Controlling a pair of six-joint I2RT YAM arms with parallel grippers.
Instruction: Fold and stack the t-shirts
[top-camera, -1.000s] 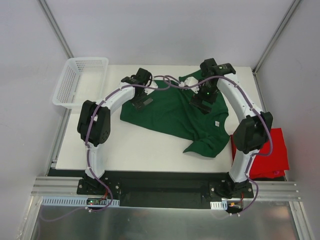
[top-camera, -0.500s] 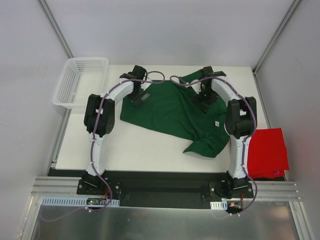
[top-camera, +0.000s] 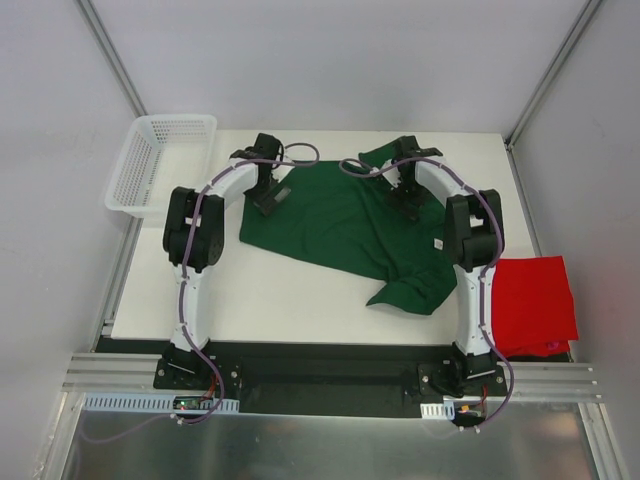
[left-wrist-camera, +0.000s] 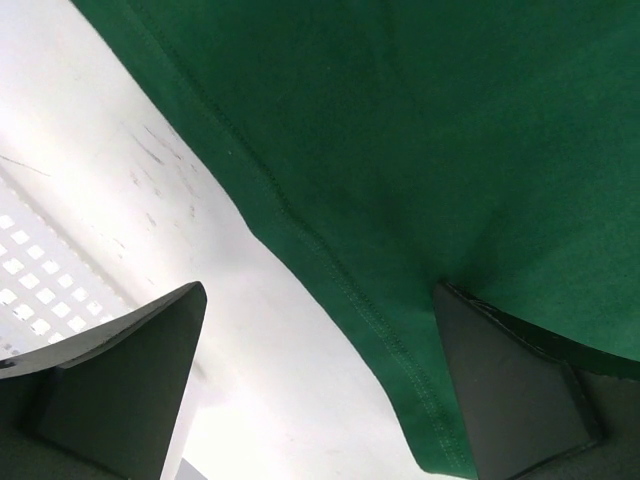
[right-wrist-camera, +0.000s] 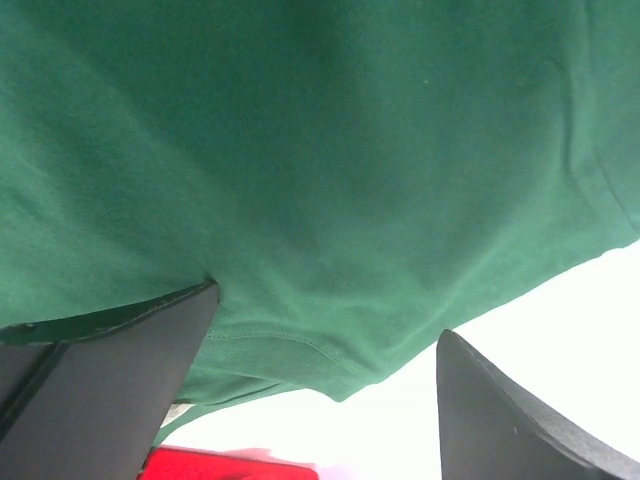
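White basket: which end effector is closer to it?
Left. The left end effector is over the green shirt's edge just right of the basket; the right end effector is farther right, across the shirt.

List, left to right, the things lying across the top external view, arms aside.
white mesh basket → green t-shirt → red t-shirt

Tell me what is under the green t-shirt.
The green t-shirt lies spread on the white table, which shows around it. Anything else beneath the cloth is hidden. The red t-shirt lies apart, to the right, not under it.
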